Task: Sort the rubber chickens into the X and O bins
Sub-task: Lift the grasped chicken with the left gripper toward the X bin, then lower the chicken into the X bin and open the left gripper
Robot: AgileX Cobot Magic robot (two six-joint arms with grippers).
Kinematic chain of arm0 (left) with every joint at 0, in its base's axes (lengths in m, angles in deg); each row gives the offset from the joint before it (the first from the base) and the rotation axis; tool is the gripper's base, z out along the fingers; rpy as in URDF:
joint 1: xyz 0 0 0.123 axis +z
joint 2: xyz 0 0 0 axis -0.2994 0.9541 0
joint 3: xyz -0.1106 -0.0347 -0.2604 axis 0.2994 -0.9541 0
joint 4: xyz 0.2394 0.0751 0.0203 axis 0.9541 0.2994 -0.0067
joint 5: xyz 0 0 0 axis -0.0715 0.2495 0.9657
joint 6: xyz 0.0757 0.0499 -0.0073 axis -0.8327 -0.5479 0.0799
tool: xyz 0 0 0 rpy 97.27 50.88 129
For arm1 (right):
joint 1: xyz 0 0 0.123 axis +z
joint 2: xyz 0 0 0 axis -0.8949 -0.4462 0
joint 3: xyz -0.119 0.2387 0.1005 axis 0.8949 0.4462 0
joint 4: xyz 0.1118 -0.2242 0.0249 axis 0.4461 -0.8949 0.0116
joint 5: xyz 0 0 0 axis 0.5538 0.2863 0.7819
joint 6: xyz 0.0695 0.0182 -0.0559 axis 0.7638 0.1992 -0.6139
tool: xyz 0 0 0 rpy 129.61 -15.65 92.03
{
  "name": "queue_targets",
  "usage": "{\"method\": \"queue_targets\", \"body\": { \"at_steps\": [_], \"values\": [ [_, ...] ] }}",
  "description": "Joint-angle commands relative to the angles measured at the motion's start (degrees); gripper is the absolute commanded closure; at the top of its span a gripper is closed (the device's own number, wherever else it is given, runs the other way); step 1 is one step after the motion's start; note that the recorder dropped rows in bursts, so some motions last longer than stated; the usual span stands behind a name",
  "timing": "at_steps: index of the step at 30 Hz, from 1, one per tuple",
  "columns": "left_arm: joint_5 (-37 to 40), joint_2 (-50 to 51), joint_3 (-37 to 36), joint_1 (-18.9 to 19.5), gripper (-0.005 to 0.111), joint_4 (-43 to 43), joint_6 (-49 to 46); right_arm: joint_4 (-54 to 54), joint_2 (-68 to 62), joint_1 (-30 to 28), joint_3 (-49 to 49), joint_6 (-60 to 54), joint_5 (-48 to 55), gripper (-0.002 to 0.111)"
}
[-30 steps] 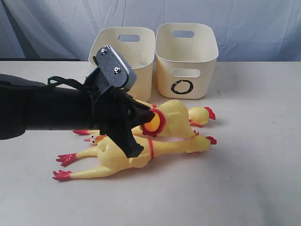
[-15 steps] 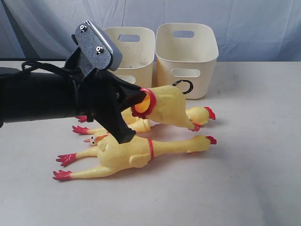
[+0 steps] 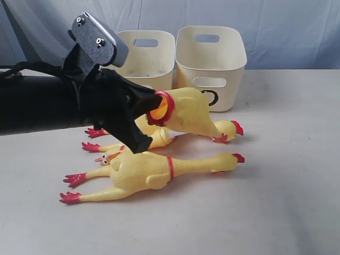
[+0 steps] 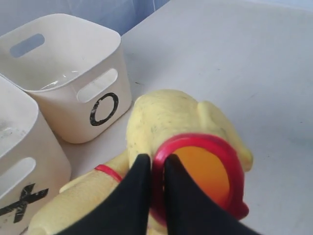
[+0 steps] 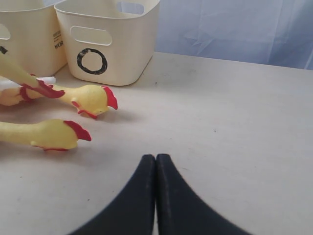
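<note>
My left gripper [image 3: 155,110] [image 4: 155,160] is shut on the red base rim of a small yellow rubber chicken [image 3: 192,112] [image 4: 168,115], held tilted above the table. Its red feet hang near the head of a long chicken [image 3: 227,129] [image 5: 93,98] that lies behind. A second long chicken [image 3: 143,174] [image 5: 49,133] with a red neck band lies in front. Another small chicken's head [image 3: 109,157] peeks out beside it. The X bin [image 3: 149,56] [image 4: 19,161] and the O bin [image 3: 210,66] [image 4: 73,93] [image 5: 108,46] stand side by side at the back. My right gripper [image 5: 155,157] is shut and empty, away from the chickens.
The pale table [image 3: 276,186] stretches to the right and front of the chickens. A blue-grey cloth backdrop [image 3: 287,32] hangs behind the bins. My left arm [image 3: 37,103] reaches in low from the left, over the chickens' red feet.
My left gripper has risen and drawn back leftward, lifting the small chicken off the pile. The other chickens and both bins have stayed put.
</note>
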Motion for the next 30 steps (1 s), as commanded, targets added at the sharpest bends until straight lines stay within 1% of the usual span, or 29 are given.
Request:
{"method": "queue_targets", "body": {
  "at_steps": [1,7,11,14,15,18,21,23,26,30],
  "values": [
    [2.24,-0.58,0.1,-0.28,0.107,-0.72,5.91,0.03,0.2,0.25,0.08,-0.14,-0.64,0.109],
    [2.37,-0.58,0.1,-0.28,0.107,-0.72,11.67,0.03,0.2,0.25,0.08,-0.14,-0.64,0.109],
    [2.18,-0.58,0.1,-0.28,0.107,-0.72,10.63,0.03,0.2,0.25,0.08,-0.14,-0.64,0.109],
    [1.96,-0.58,0.1,-0.28,0.107,-0.72,7.15,0.03,0.2,0.25,0.08,-0.14,-0.64,0.109],
    [0.93,-0.58,0.63,-0.28,0.107,-0.72,5.22,0.03,0.2,0.25,0.08,-0.14,-0.64,0.109],
    [-2.63,-0.58,3.08,-0.28,0.107,-0.72,5.09,0.03,0.2,0.25,0.08,-0.14,-0.64,0.109],
    [-6.34,-0.58,6.68,-0.28,0.107,1.52,5.09,0.03,0.2,0.25,0.08,-0.14,-0.64,0.109],
    [-9.27,-0.58,9.24,-0.28,0.107,4.68,5.09,0.03,0.2,0.25,0.08,-0.14,-0.64,0.109],
    [-11.63,-0.58,11.34,-0.28,0.107,5.25,5.09,0.03,0.2,0.25,0.08,-0.14,-0.64,0.109],
    [-15.06,-0.58,13.84,-0.28,0.107,8.2,5.09,0.03,0.2,0.25,0.08,-0.14,-0.64,0.109]
  ]
}}
